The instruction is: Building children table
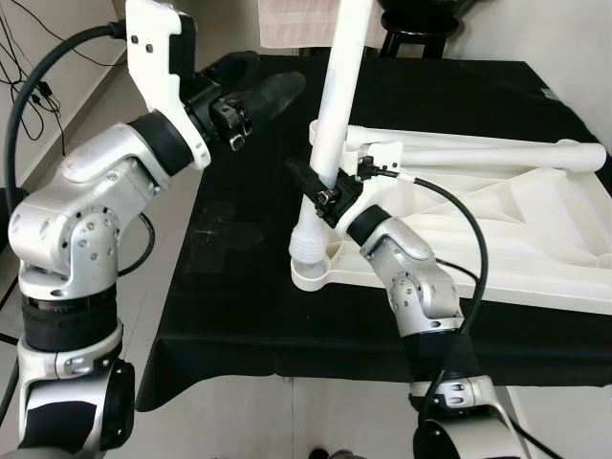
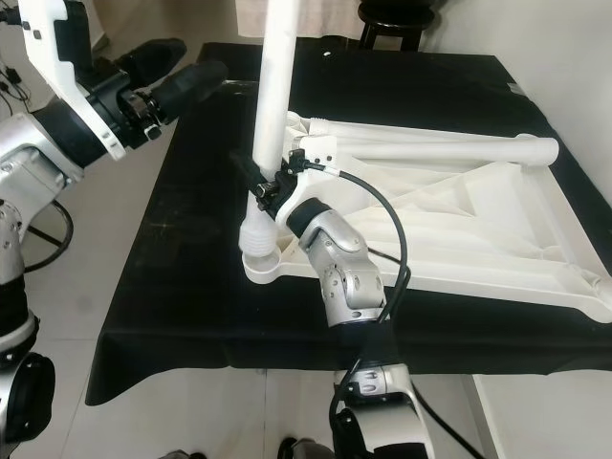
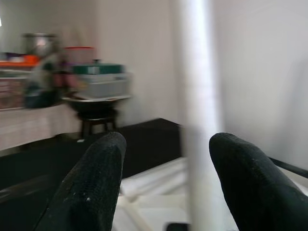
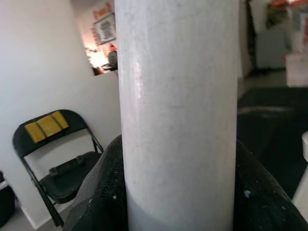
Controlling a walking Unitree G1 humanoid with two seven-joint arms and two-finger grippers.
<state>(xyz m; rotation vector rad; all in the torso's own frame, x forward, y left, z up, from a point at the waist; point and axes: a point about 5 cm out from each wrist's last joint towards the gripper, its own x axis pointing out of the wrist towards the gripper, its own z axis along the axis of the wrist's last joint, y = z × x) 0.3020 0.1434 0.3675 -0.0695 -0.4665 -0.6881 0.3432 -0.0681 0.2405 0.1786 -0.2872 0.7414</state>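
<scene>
White plastic makes up the whole piece: an upturned child's tabletop (image 2: 459, 229) is laid on a black cloth (image 2: 191, 287) over the work surface, towards its right edge, with two finished legs (image 2: 449, 148) lying flat along its far side. A third white leg (image 1: 337, 105) is stood nearly upright, tilted slightly back, its ribbed foot seated at the socket (image 1: 311, 268) in the tabletop's near left corner.

The right gripper (image 1: 330, 196) is pinched on this leg low down, just above the socket; in the right wrist view the leg is seen pressed between both black fingers (image 4: 96, 192). The left gripper (image 1: 258, 96) is held raised to the left of the leg, apart from it, with its fingers (image 3: 91, 183) spread and the leg seen between and beyond them.

The leg's long axis is judged to point almost straight into the socket, so seating it probably calls for turning or pressing along that axis. The left gripper is the free one for steadying higher up. A black cable (image 2: 382, 206) at the right wrist arches above the tabletop and could snag.
</scene>
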